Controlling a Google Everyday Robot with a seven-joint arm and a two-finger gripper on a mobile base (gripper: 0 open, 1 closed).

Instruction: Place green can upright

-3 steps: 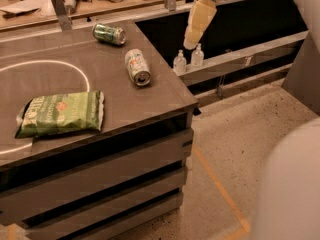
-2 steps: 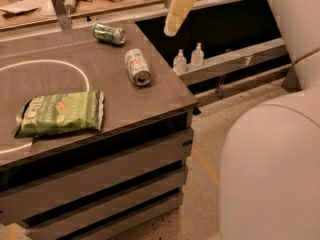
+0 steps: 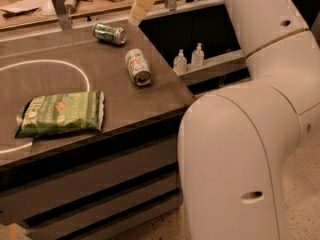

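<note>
hand (image 3: 140, 6) at top centre, grip state can't be told; lower it squarely across the lying green can (image 3: 109, 33), clear of the pale can (image 3: 138, 66).

Dark table (image 3: 120, 101), green can (image 3: 109, 33), pale can (image 3: 138, 67) both on sides, chip bag (image 3: 62, 113), end effector (image 3: 137, 13) over far edge

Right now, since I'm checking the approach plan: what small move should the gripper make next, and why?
Likely lower the gripper toward the green can and centre over it. The can lies on its side near the far edge of the table, not yet grasped, while the gripper hangs above that edge, just picture-right of the can.
</note>
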